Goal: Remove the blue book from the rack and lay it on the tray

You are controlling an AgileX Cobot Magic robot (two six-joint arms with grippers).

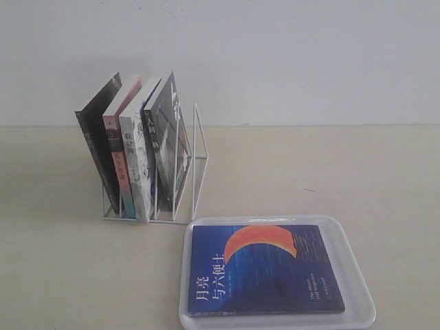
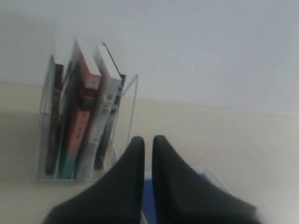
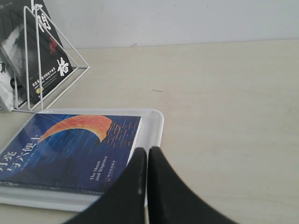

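The blue book (image 1: pixel 265 271) lies flat, cover up, inside the white tray (image 1: pixel 359 276) at the front of the table; its orange crescent and white characters show. The right wrist view has the same book (image 3: pixel 70 144) and tray (image 3: pixel 153 123) just beyond my right gripper (image 3: pixel 147 151), which is shut and empty above the tray's rim. My left gripper (image 2: pixel 148 140) is shut with nothing in it; a sliver of the blue book (image 2: pixel 148 200) shows between its fingers. The white wire rack (image 1: pixel 165 221) stands behind the tray. Neither gripper appears in the exterior view.
Several other books (image 1: pixel 130 158) lean to the left in the rack, among them a red-spined one (image 2: pixel 81 116) and a black-covered one (image 3: pixel 44 51). The rack's rightmost slots hold nothing. A pale wall rises behind the beige table (image 1: pixel 330 172).
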